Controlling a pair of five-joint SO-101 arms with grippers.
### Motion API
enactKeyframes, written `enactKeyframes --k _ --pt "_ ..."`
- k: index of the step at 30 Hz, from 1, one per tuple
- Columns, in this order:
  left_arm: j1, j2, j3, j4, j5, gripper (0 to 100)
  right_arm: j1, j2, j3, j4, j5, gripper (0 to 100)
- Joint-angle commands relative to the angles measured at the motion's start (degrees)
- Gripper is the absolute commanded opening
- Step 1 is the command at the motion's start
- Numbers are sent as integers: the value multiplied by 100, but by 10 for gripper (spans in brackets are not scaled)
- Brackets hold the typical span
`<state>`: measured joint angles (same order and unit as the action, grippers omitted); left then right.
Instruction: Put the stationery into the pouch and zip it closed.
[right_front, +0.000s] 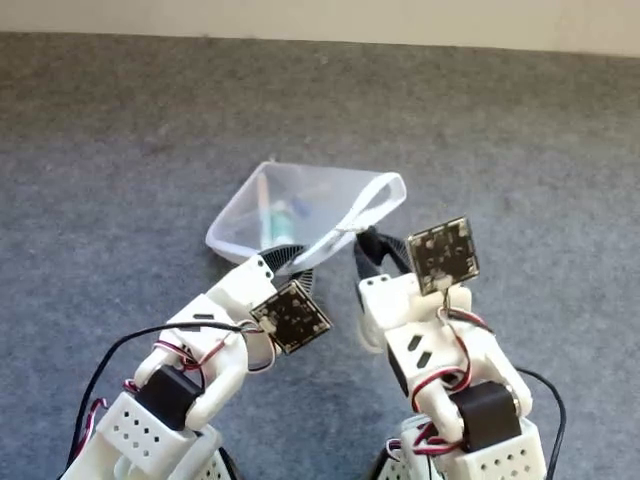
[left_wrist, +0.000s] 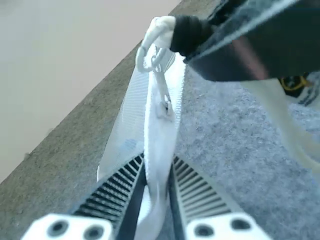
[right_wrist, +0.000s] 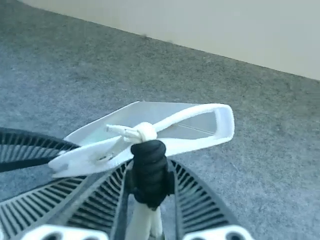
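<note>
A translucent white pouch (right_front: 300, 205) lies on the grey carpet with stationery (right_front: 272, 215) showing through its wall. My left gripper (right_front: 287, 260) is shut on the pouch's near edge; the left wrist view shows the white zip band (left_wrist: 159, 135) pinched between its ribbed fingers (left_wrist: 117, 192). My right gripper (right_front: 368, 248) is shut on the zip pull, a black knob (right_wrist: 148, 167) on a white cord (right_wrist: 135, 132), next to the pouch's mouth (right_wrist: 200, 125). The left wrist view has that black knob (left_wrist: 189, 32) at the far end of the zip, held by the other arm's fingers.
Grey carpet (right_front: 120, 150) spreads on all sides of the pouch. A pale wall (right_wrist: 225, 25) runs along the carpet's far edge. Both arm bodies and their cables (right_front: 110, 370) stand close together at the near side.
</note>
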<state>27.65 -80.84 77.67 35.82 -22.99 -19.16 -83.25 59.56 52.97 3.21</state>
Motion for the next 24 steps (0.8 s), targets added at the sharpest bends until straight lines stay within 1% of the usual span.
enactKeyframes --k 1,4,8,11,13,17,21,24 --pt "-40 -92 -242 281 -70 5 479 101 -338 -382 -220 5" --pt "-215 -92 -259 290 -88 5 664 110 -330 -549 -229 5" --pt "-374 -92 -259 299 -88 5 716 119 -330 -567 -211 5" --pt "-365 -92 -259 308 -88 5 796 119 -330 -602 -202 5" --pt "-356 -92 -303 431 -88 5 910 154 -259 -804 -202 5" --pt "-347 -92 -462 686 -88 5 1191 752 -66 -1393 -220 5" --pt "-356 -92 -470 686 -88 5 1279 1455 -75 -1490 -237 5" --pt "-356 -92 -462 686 -97 5 1349 1578 -75 -1508 -237 5"
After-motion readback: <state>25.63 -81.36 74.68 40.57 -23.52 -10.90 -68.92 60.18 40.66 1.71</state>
